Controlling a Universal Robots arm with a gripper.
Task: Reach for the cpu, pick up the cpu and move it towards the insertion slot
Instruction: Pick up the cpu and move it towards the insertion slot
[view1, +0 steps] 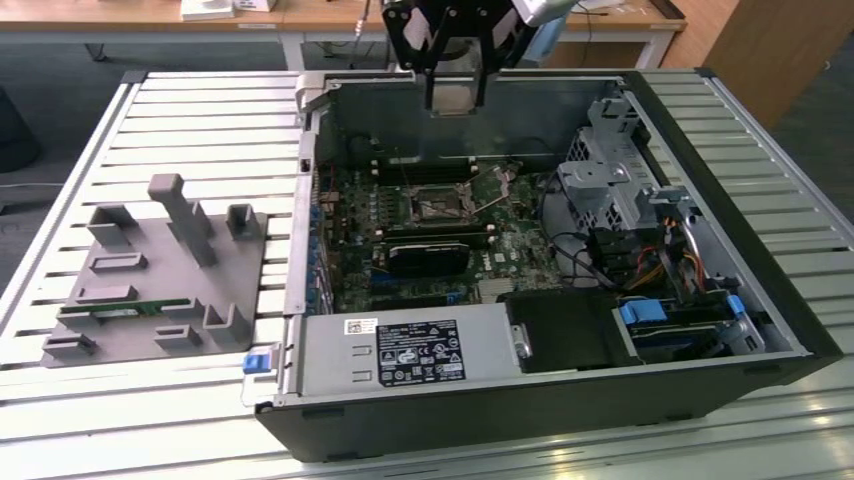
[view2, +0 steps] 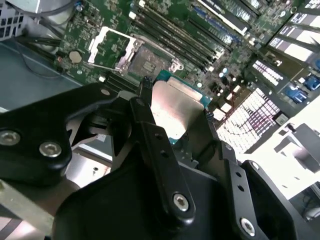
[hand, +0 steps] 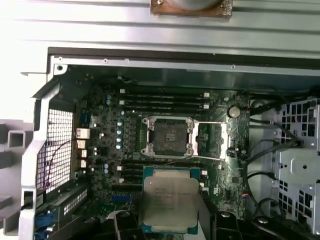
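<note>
The cpu (hand: 169, 200), a flat square chip with a silvery top and pale rim, hangs in the air over the open computer case, and my gripper (view2: 176, 100) is shut on it by two opposite edges. In the exterior view my gripper (view1: 454, 100) is high above the case's far wall. The insertion slot (hand: 167, 136) is a square socket with a dark centre and a silver frame. Its metal lid (hand: 210, 142) is swung open beside it. The slot (view1: 438, 205) lies on the motherboard below the held chip, well apart from it.
A long black card (view1: 427, 255) sits just nearer than the socket. A power supply (view1: 400, 352) and drive cage (view1: 621, 185) crowd the case. On the slatted table (view1: 747, 430), a grey fixture (view1: 160, 270) holds a green memory stick (view1: 127, 310).
</note>
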